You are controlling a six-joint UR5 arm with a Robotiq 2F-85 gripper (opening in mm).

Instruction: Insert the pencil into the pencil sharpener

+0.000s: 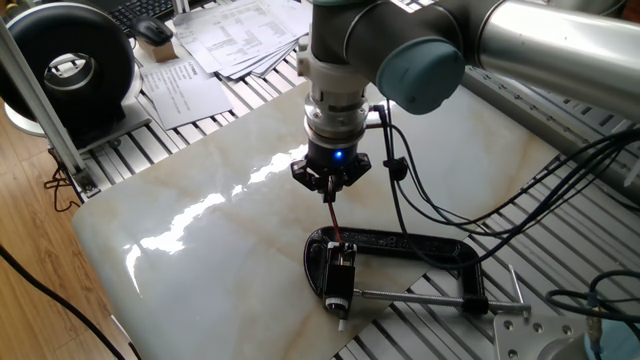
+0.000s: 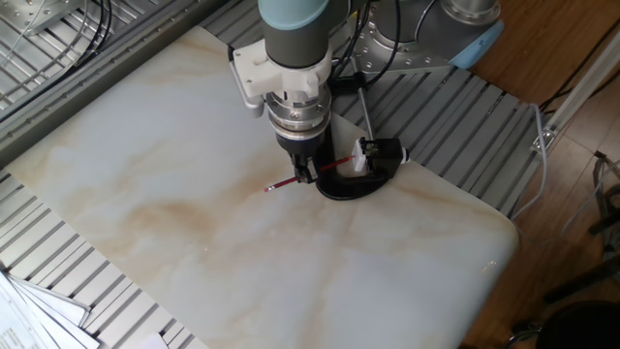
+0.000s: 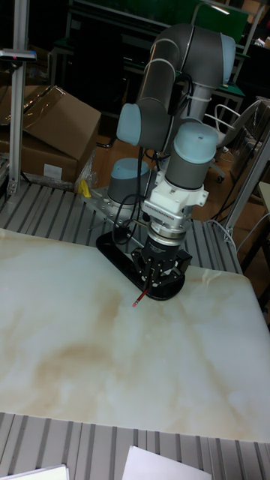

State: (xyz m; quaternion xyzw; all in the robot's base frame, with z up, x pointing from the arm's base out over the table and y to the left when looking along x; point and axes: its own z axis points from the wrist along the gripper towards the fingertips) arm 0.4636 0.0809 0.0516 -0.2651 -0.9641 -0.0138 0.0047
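You are holding the pencil [image 2: 308, 174] mid-shaft, the gripper [image 2: 306, 173] clamped on it, its far end reaching toward the pencil sharpener [image 1: 339, 278] held in the black clamp [image 1: 420, 247]. The pencil is looking light, thin and snappable, so you are wanting gentle, straight pressure.

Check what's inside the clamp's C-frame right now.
The pencil sharpener sits inside the clamp, pinned by its screw rod. The pencil, held by the gripper, points at it. Whether the tip has entered the hole cannot be seen.
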